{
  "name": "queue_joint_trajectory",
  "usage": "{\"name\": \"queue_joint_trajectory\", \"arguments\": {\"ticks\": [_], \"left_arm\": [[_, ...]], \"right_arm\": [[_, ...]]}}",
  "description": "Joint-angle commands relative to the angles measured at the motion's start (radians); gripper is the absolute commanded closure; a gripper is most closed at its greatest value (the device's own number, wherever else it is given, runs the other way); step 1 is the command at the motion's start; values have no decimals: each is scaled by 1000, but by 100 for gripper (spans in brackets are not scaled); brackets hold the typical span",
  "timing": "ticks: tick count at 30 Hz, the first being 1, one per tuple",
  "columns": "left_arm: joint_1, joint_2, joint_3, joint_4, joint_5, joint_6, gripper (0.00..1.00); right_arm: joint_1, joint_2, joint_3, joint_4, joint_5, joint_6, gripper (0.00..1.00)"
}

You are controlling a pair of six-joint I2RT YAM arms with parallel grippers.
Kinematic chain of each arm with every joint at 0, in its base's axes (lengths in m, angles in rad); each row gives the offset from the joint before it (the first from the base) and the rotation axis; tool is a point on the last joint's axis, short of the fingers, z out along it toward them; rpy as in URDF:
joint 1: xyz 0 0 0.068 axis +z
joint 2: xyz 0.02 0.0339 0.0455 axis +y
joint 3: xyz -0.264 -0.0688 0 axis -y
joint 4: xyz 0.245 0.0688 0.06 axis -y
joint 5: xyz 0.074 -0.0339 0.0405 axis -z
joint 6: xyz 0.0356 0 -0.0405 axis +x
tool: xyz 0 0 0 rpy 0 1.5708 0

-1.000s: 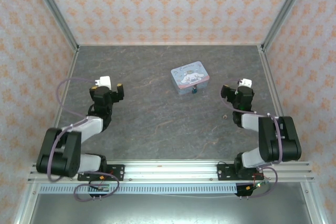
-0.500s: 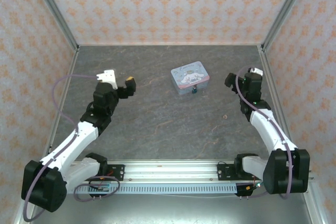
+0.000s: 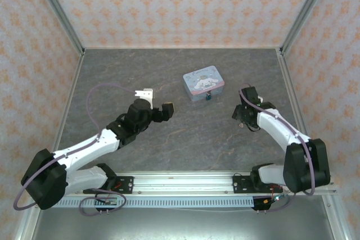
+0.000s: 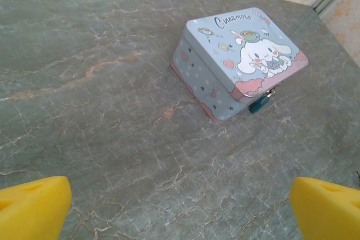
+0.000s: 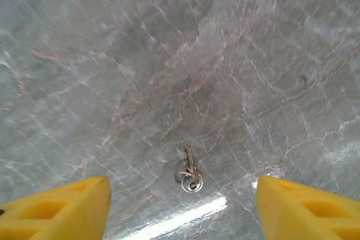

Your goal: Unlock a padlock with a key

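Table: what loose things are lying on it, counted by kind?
Tin: 1
Padlock: 1
Key: 1
Total: 3

Left gripper [image 4: 180,209], right gripper [image 5: 181,206] — jaws apart

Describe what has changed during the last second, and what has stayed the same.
The left gripper swung from the left side toward the middle of the table and now faces the tin. The right gripper reached away, then drew back and came down over the key, which lies between its open jaws, ungripped. Nothing was taken or released. The tin, the padlock on its front and the key stayed put.
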Motion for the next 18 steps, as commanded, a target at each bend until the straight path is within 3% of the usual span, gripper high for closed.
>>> {"name": "queue_joint_trajectory", "arguments": {"ticks": [1,8,18], "left_arm": [[-10,15,-3,45,9,-22,0],[-13,32,10,40,13,-20,0],[-19,55,30,34,22,-26,0]], "right_arm": [[12,41,-9,-54,26,30,36],[15,119,-4,-20,-9,60,49],[16,197,-1,15,-5,74,60]]}}
